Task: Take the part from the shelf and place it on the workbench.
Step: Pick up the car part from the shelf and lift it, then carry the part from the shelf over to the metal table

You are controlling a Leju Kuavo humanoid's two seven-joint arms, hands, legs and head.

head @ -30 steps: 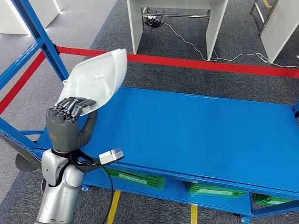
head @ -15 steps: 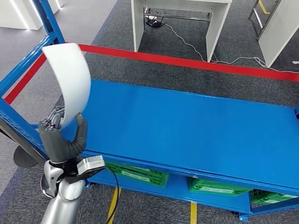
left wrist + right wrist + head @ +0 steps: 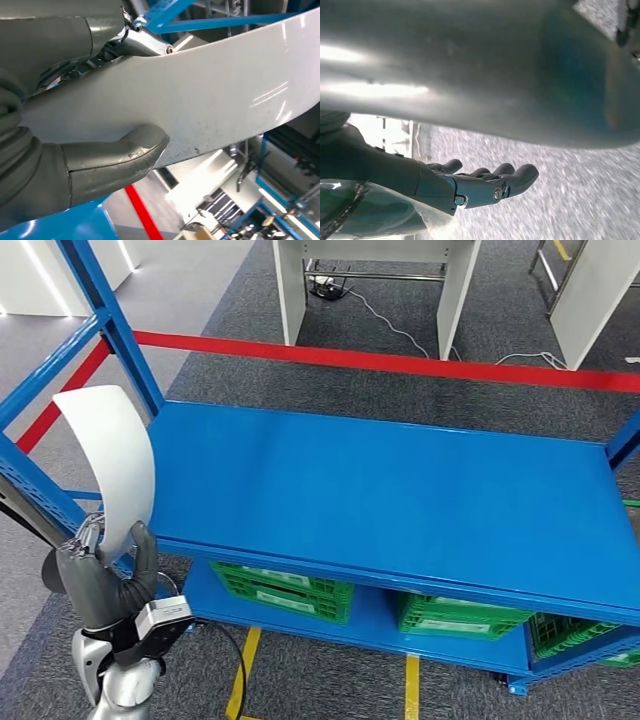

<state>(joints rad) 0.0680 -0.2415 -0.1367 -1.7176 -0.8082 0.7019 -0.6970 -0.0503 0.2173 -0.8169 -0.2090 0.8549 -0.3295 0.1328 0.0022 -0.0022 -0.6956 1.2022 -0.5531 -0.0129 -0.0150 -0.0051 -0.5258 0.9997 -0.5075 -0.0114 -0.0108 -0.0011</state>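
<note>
My left hand (image 3: 106,580) grips a curved white plastic part (image 3: 113,465) by its lower edge, thumb on one face and fingers behind. The part stands upright in front of the left end of the blue shelf (image 3: 392,500), off its surface. In the left wrist view the grey thumb (image 3: 113,160) presses the white part (image 3: 226,105) from one side and metal fingers clamp the other. In the right wrist view my right hand (image 3: 478,187) hangs above grey carpet with its fingers stretched out, holding nothing.
Blue shelf uprights (image 3: 113,325) rise at the left. Green crates (image 3: 283,590) sit on the lower shelf level. A red tape line (image 3: 392,362) crosses the carpet behind the shelf, and white table legs (image 3: 453,295) stand beyond it.
My left hand has drawn the part back and down, off the shelf's left end, turning it from being held tilted to standing upright. The camera has shifted slightly too.
</note>
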